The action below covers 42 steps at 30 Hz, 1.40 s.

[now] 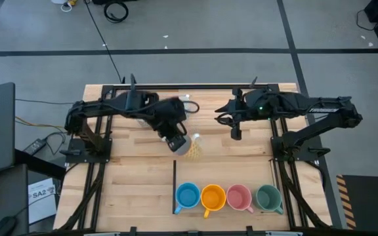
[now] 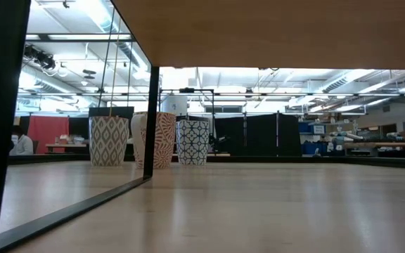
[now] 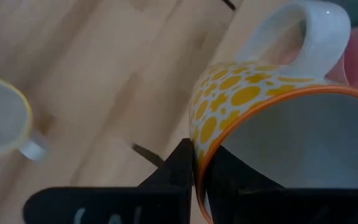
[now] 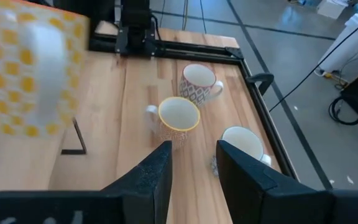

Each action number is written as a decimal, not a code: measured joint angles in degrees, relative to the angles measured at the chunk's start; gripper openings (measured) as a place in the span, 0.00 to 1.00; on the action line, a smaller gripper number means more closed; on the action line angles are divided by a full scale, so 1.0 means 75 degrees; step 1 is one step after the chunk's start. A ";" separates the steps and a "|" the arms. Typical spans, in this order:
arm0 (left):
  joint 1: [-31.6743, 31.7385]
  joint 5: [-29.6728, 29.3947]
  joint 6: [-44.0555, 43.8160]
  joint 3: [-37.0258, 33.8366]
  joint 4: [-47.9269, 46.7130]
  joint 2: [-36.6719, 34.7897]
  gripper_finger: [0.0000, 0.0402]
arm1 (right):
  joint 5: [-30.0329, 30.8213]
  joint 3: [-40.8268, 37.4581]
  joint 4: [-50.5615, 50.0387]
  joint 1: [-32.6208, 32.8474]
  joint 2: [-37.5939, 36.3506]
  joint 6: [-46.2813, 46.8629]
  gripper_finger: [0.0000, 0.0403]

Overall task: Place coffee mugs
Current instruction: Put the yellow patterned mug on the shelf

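Note:
My left gripper [image 1: 178,142] is over the table's middle, shut on a white mug with yellow dots and an orange rim [image 3: 253,99], which shows blurred in the right wrist view [image 4: 30,68]. My right gripper [image 4: 191,162] hangs part open just right of the table's middle [image 1: 235,133], touching nothing. Blue [image 1: 188,195], orange [image 1: 212,196], pink [image 1: 239,197] and green [image 1: 268,196] mugs stand upright in a row along the near edge. A yellow-rimmed mug [image 4: 179,115], a patterned mug [image 4: 199,78] and a white mug [image 4: 244,143] stand beyond my right fingers. My left gripper pinches the dotted mug's wall at the rim [image 3: 199,155], one finger [image 3: 179,168] outside and one [image 3: 229,171] inside the cup. The white handle [image 3: 303,31] is on the side away from the fingers. The mug is lifted clear of the table and tilted.
A black L-shaped mark [image 1: 174,187] lies left of the blue mug. Black frame rails run along the table's far edge [image 4: 166,46] and sides. Three patterned mugs [image 2: 157,139] show far across the table in the low view. Bare wood lies left of the row.

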 joint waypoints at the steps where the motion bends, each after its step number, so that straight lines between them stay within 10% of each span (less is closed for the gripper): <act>1: -0.0098 -0.0005 -0.0115 0.0000 -0.0026 0.0000 0.07 | 0.0000 0.0000 0.0010 0.0000 0.0024 -0.0042 0.32; 42: -0.1151 -0.0107 -0.2165 -0.0003 -0.0821 0.0918 0.09 | -0.0017 0.0000 -0.0308 0.0000 -0.0215 -0.0178 0.32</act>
